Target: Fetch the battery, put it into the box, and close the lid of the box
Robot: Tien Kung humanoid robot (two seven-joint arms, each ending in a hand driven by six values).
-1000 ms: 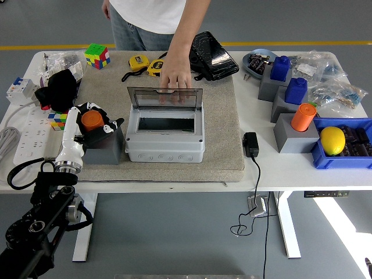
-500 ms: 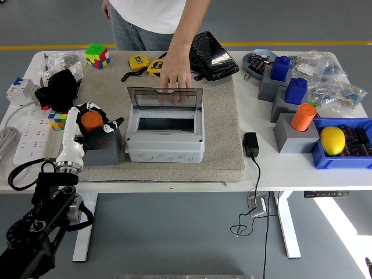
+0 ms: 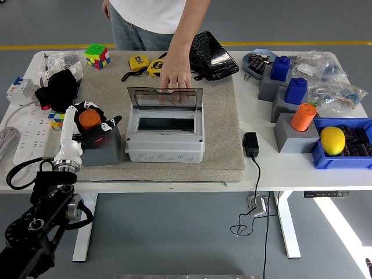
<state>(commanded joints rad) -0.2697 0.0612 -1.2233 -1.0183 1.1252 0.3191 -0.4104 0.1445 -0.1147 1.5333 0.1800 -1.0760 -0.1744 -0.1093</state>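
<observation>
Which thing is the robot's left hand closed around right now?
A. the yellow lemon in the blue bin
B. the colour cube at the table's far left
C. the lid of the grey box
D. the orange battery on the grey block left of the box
D: the left hand wraps its fingers around the orange battery on the grey block, beside the open box.

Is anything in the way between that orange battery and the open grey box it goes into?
Nothing visible. The robot's left hand is closed around the orange cylindrical battery on its grey stand, right beside the grey plastic box. A person's hand holds the clear lid upright at the back.
</observation>
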